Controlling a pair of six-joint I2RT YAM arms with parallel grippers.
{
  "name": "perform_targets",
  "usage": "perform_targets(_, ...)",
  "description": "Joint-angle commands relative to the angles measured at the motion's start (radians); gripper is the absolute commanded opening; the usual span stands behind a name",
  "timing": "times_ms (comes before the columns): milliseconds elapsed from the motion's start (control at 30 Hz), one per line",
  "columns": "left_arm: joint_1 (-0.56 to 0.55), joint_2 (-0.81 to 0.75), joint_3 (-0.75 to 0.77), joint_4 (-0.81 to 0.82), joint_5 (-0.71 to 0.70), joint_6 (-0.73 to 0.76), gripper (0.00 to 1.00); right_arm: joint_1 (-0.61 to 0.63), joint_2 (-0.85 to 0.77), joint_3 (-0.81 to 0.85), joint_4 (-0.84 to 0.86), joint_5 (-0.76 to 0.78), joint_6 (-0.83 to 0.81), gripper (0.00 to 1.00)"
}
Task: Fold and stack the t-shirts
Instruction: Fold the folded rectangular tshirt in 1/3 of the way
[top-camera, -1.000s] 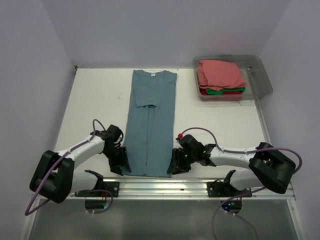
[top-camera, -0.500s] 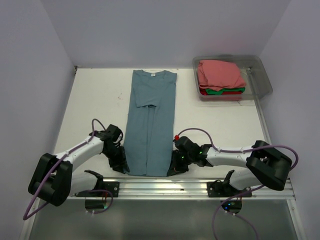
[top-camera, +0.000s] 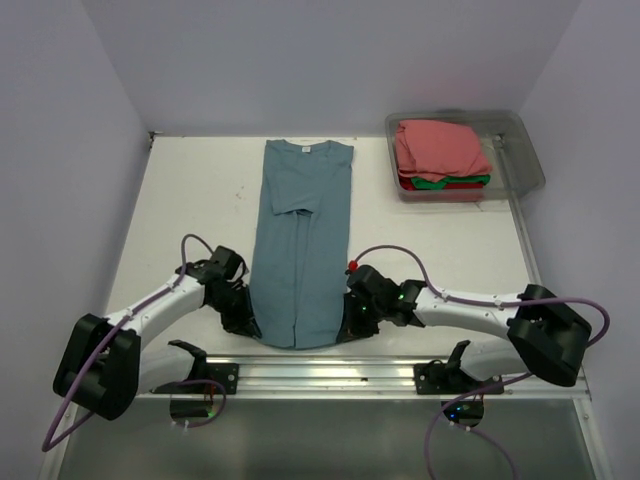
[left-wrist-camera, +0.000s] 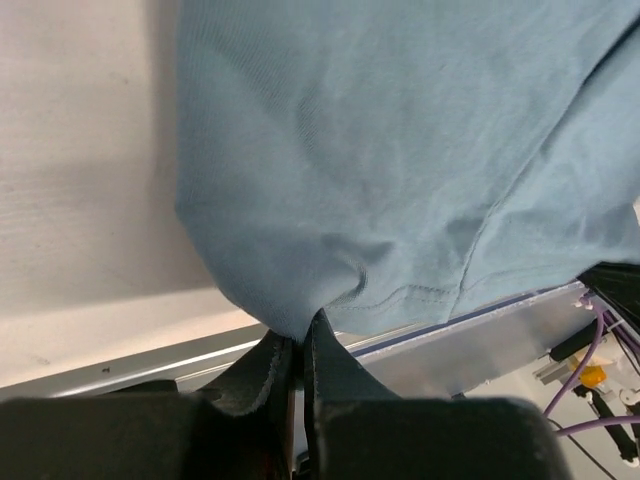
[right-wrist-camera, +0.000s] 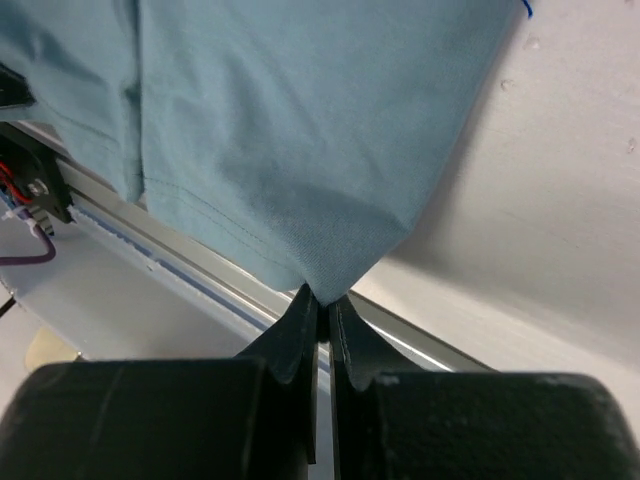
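- Since a second ago, both of my arms have drawn the near hem of the blue shirt (top-camera: 300, 240) a little farther from the metal rail (top-camera: 330, 368) at the front edge, and the two near corners now sit slightly closer together.
- The left end effector (top-camera: 244, 324) is pressed together on the shirt's near left corner; in the left wrist view the fabric bunches to a point between the two fingers.
- The right end effector (top-camera: 350, 324) is pinching the near right corner in the same way, with the stitched hem running off to the side in the right wrist view.
- The blue shirt lies lengthwise down the middle of the white tabletop (top-camera: 190, 200), collar at the far end, its sides folded inward so it forms a long narrow strip.
- A clear plastic bin (top-camera: 525, 160) sits at the far right corner of the tabletop, well apart from the blue shirt.
- Inside the bin is a stack of folded shirts: a pink shirt (top-camera: 440, 148) on top, a green shirt (top-camera: 432, 182) showing beneath it, and a red shirt (top-camera: 455, 189) at the bottom.
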Motion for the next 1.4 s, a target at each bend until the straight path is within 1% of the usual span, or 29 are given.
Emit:
perform_targets(0,-0.005,-0.026,0.031,0.07,0.017,0.034,0.0,0.002,-0.058,0.092,-0.126,0.084,-0.063,0.0)
perform_targets(200,-0.005,-0.019,0.054,0.145,-0.018,0.081,0.01,0.002,-0.058,0.224,-0.236,0.211,-0.127,0.0)
perform_targets(400,-0.005,0.027,0.106,0.213,-0.083,0.126,0.02,0.001,0.009,0.288,-0.25,0.236,-0.147,0.0)
perform_targets(467,-0.005,0.035,0.137,0.236,-0.107,0.137,0.02,-0.001,0.037,0.305,-0.25,0.264,-0.156,0.0)
perform_targets(500,-0.005,0.058,0.181,0.262,-0.135,0.149,0.02,-0.01,0.079,0.343,-0.25,0.313,-0.175,0.0)
perform_targets(600,-0.005,0.086,0.2,0.286,-0.149,0.155,0.02,-0.022,0.101,0.377,-0.25,0.337,-0.198,0.0)
perform_targets(833,-0.003,0.23,0.261,0.372,-0.166,0.175,0.02,-0.106,0.216,0.498,-0.255,0.405,-0.285,0.0)
perform_targets(933,-0.003,0.258,0.293,0.386,-0.187,0.186,0.01,-0.149,0.242,0.535,-0.258,0.419,-0.31,0.0)
perform_targets(1133,0.005,0.282,0.397,0.386,-0.293,0.204,0.01,-0.221,0.305,0.589,-0.249,0.442,-0.365,0.0)
perform_targets(1367,0.029,0.362,0.463,0.443,-0.287,0.195,0.0,-0.255,0.396,0.673,-0.231,0.462,-0.42,0.0)
